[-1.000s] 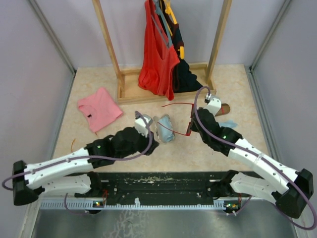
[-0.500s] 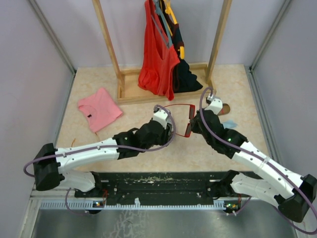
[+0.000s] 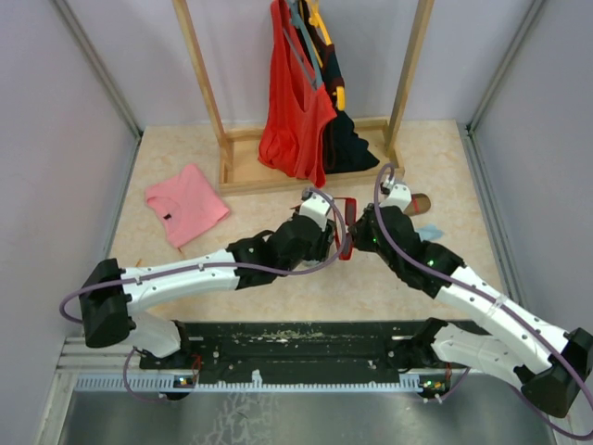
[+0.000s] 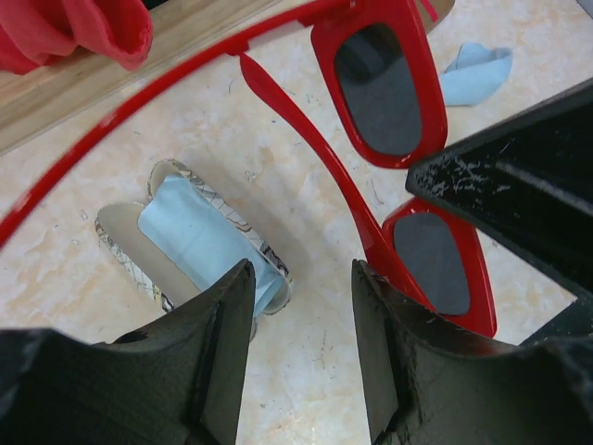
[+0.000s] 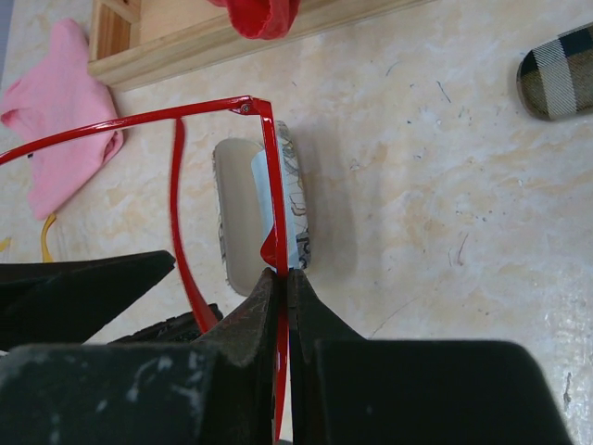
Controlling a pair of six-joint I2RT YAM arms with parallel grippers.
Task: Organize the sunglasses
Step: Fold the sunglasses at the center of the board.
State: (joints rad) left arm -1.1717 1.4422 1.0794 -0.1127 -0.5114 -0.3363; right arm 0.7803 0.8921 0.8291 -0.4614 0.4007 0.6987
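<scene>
The sunglasses (image 4: 378, 91) have a thin red frame and dark lenses. They hang above the table with one arm out and the other partly folded in. My right gripper (image 5: 285, 274) is shut on the front frame (image 5: 271, 167), holding it edge-on. My left gripper (image 4: 301, 278) is open just beside the pair. Its right finger (image 4: 380, 352) sits near one red arm (image 4: 306, 139), and nothing lies between the fingers. In the top view both grippers meet mid-table at the sunglasses (image 3: 347, 202).
An open patterned case with a pale blue cloth in it lies on the table under the glasses. A brown plaid case (image 5: 561, 79) and a light blue cloth (image 4: 477, 74) lie to the right. A pink garment (image 3: 185, 202) lies left; the wooden rack (image 3: 278, 176) with hanging clothes stands behind.
My left arm has reached forward and right, over the open case, up to the sunglasses. The right gripper still holds the glasses and has shifted slightly left.
</scene>
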